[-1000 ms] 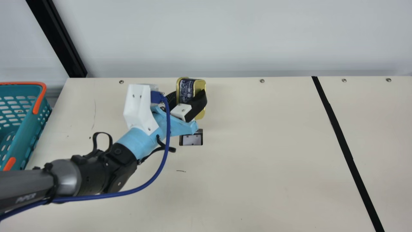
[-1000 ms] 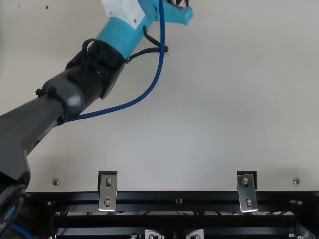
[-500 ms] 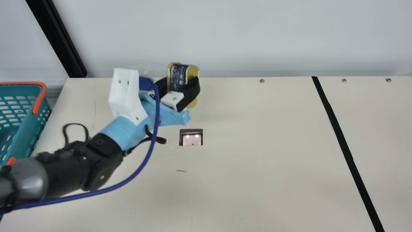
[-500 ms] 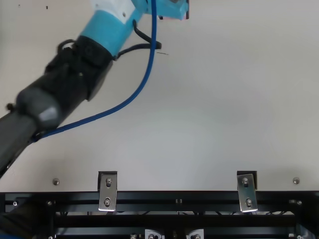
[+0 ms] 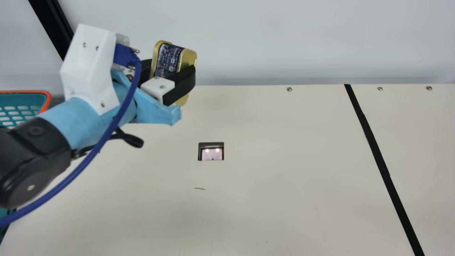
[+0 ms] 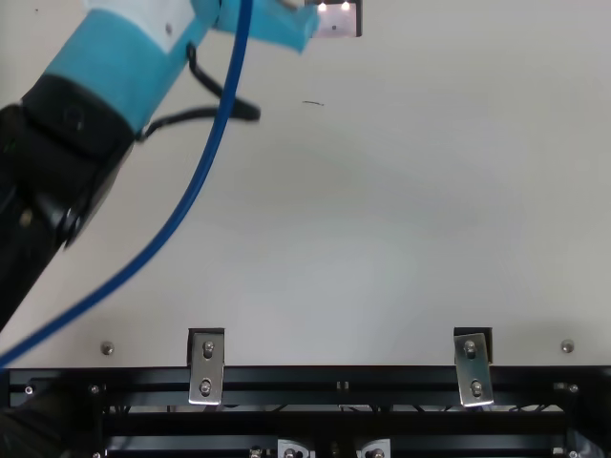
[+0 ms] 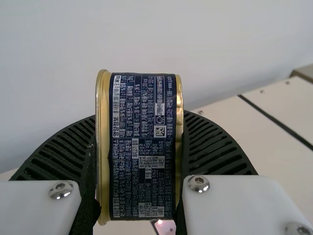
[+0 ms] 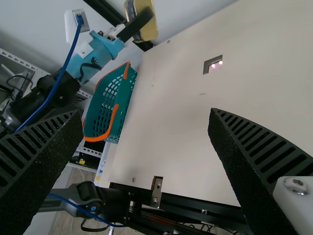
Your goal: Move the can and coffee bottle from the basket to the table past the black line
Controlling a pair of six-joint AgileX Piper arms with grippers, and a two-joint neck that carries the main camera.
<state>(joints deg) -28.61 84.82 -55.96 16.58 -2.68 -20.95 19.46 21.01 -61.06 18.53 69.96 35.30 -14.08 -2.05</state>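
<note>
My left gripper (image 5: 171,67) is shut on the gold-rimmed can (image 5: 169,59) with its dark blue label, held in the air at upper left in the main view. In the left wrist view, the can (image 7: 142,147) stands upright between the ribbed fingers of that gripper (image 7: 138,164). The teal basket (image 5: 21,106) is at the main view's left edge, partly behind the left arm; the right wrist view shows the basket (image 8: 126,98) below the held can (image 8: 148,30). My right gripper (image 8: 145,115) is open with nothing between its fingers. The black line (image 5: 376,156) crosses the table's right part.
The cream table (image 5: 284,160) has a small rectangular cutout (image 5: 211,151) left of its middle. A pale wall rises behind the far edge, with a black post at the left. In the top view, metal brackets (image 6: 206,367) sit along the near edge.
The left arm has swung left and risen, carrying the can with it, and shows larger in the main view. The cutout, partly covered before, is now uncovered there. The can has stayed gripped.
</note>
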